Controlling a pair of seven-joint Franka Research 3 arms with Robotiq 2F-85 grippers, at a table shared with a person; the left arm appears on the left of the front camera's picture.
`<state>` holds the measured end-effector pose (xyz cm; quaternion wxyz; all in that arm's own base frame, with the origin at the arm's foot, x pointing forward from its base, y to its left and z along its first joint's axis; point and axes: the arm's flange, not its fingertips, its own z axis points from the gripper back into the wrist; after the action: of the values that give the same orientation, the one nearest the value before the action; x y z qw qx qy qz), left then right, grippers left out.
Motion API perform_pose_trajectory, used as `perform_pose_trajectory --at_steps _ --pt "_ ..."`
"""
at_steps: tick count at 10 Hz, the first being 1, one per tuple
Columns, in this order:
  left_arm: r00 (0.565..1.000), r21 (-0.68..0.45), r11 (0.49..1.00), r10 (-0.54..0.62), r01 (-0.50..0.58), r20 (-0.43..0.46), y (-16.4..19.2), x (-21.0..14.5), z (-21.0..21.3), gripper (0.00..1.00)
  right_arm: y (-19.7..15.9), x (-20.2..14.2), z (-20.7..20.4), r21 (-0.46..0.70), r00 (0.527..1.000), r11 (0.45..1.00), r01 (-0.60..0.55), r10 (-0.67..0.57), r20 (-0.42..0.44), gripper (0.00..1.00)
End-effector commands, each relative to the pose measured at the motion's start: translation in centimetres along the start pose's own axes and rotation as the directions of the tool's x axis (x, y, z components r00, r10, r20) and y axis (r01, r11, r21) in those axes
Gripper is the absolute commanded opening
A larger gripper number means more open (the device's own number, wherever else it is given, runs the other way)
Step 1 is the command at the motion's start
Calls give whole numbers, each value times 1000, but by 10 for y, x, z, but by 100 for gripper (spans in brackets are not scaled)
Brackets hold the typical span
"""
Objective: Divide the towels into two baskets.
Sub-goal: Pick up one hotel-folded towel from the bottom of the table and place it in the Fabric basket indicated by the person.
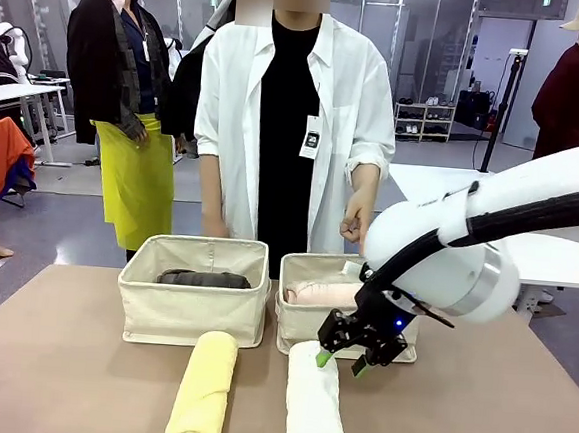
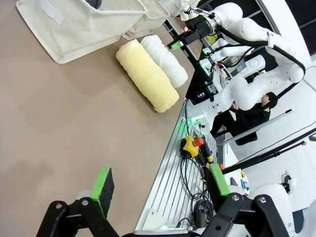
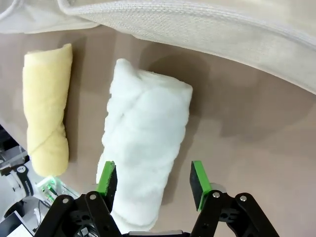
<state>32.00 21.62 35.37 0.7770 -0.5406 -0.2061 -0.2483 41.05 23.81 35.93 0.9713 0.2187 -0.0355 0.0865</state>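
Sorting stands half done: we see the grey towel (image 1: 204, 278) in the left basket (image 1: 190, 314), the pink towel (image 1: 321, 295) in the right basket (image 1: 299, 330), and the yellow towel (image 1: 203, 390) and white towel (image 1: 316, 414) on the near table (image 1: 58, 359). Our right gripper (image 1: 342, 362) hangs open over the white towel's far end; our left gripper (image 2: 160, 182) stands open above bare table.

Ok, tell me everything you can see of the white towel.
The white towel is a thick roll of terry, its outer flap wrapped diagonally. It lies flat on the brown table, lengthwise toward the right basket but short of it, beside the pale yellow towel with a gap between. The right gripper hangs open over its far end; contact unclear.
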Motion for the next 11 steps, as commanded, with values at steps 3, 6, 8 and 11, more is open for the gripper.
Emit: perform_pose_trajectory --at_steps 3,6,8,11 --pt "1000 1 1000 0 0 3 -5 -2 1 96 26 12 -21 -15 999 999 51 -51 19 75" --pt "1000 1 1000 0 0 3 -5 -2 1 96 36 13 -42 -79 999 996 36 -39 -28 75" --pt "1000 1 1000 0 0 3 -5 -2 1 96 41 12 -49 -111 999 994 10 -14 -32 75" --pt "1000 1 1000 0 0 3 -5 -2 1 96 44 8 -64 -150 995 988 -39 24 -101 55"
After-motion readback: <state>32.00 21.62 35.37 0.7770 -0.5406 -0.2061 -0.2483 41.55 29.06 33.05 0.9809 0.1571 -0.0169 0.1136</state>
